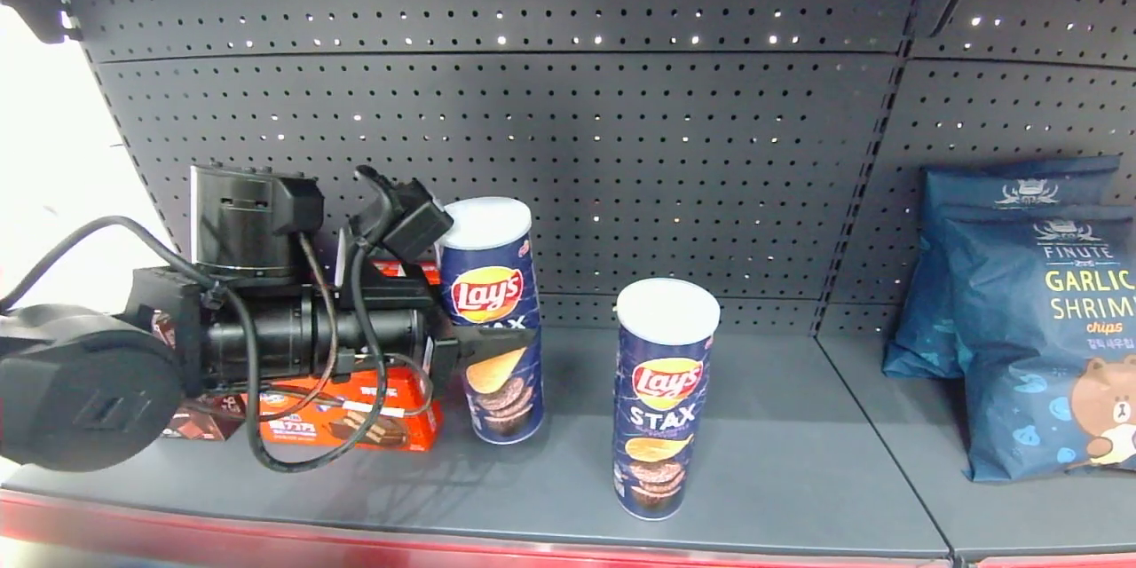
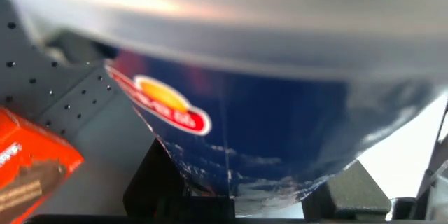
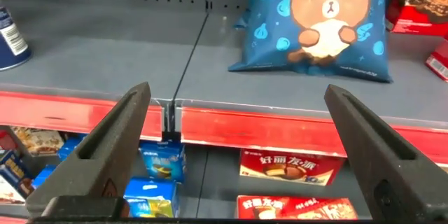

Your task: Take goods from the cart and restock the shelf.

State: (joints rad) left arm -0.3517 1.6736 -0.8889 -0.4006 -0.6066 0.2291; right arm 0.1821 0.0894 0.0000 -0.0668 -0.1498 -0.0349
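We take the standing can (image 1: 666,399) as our mark: a blue crisp tube with a white lid, upright on the grey shelf (image 1: 781,461), towards the front edge.

To the robot's left of it, and a little further back, is the held can (image 1: 490,284) of the same kind. It leans slightly, lid towards the pegboard back panel (image 1: 621,151). The left hand (image 1: 493,335) comes in from the left side and is clamped round its middle, with one finger (image 1: 497,339) lying across the front of the label. In the left wrist view the held can (image 2: 266,126) runs between two dark fingers (image 2: 157,182). Its base is low at the shelf board, but we cannot tell whether it rests there.

Further left of the standing can, just beside the held can and partly behind the arm, lies an orange biscuit box (image 1: 355,422), flat on the shelf.

To the right of the standing can, well apart and past the seam in the shelf board, two blue snack bags (image 1: 1038,328) lean against the back panel.

The right hand (image 3: 236,91) hangs in front of the red shelf edge (image 3: 280,122), below the level of the standing can, with its two fingers spread wide and nothing between them. Beyond it lies one of the snack bags (image 3: 315,21), and boxed goods (image 3: 287,168) sit on the tier beneath.
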